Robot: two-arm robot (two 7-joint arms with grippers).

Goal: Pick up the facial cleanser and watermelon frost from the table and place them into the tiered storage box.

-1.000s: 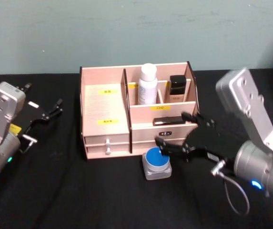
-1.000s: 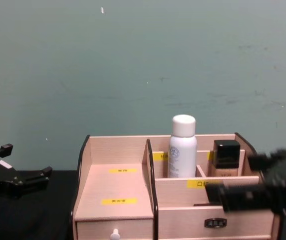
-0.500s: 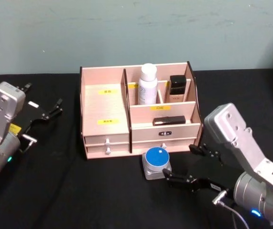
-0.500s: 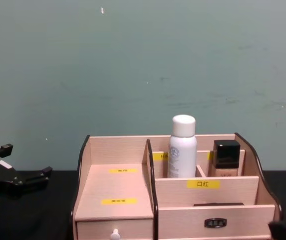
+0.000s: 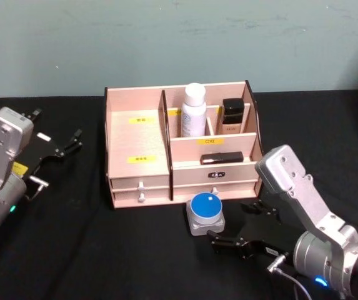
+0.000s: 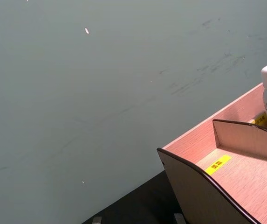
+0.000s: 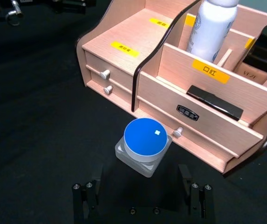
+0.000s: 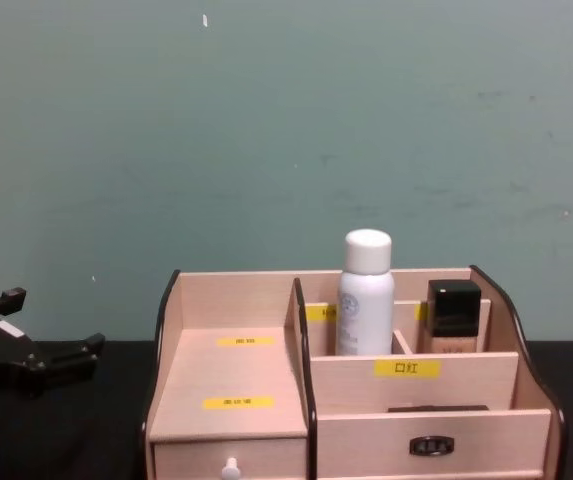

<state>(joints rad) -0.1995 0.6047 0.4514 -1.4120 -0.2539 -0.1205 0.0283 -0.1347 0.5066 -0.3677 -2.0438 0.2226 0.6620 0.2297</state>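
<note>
A black worktop is backed by a teal wall marked with faint scuffs. A square bottle with a black cap is stood upright in the rear right compartment of the tiered storage box. A flat black case is laid lengthwise in the tier just in front, below a yellow label.

Test lab — black tabletop, teal backdrop
</note>
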